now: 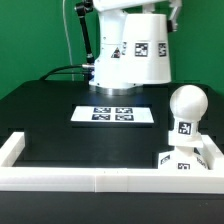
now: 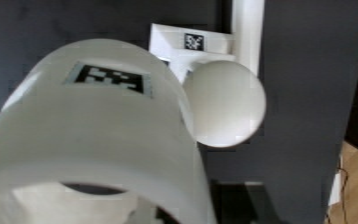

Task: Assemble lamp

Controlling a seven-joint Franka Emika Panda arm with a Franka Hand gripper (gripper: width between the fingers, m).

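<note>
The jaws are nearly shut on the one shade (image 2: 105, 140). It's a smooth white tapered cup, tagged, held above the bench (image 1: 45, 110) at the back. One ball-headed bulb (image 1: 185, 110) stands on one flared base (image 1: 183, 160) at the exterior view's right. One marker board (image 1: 113, 115) lies mid-bench.
</note>
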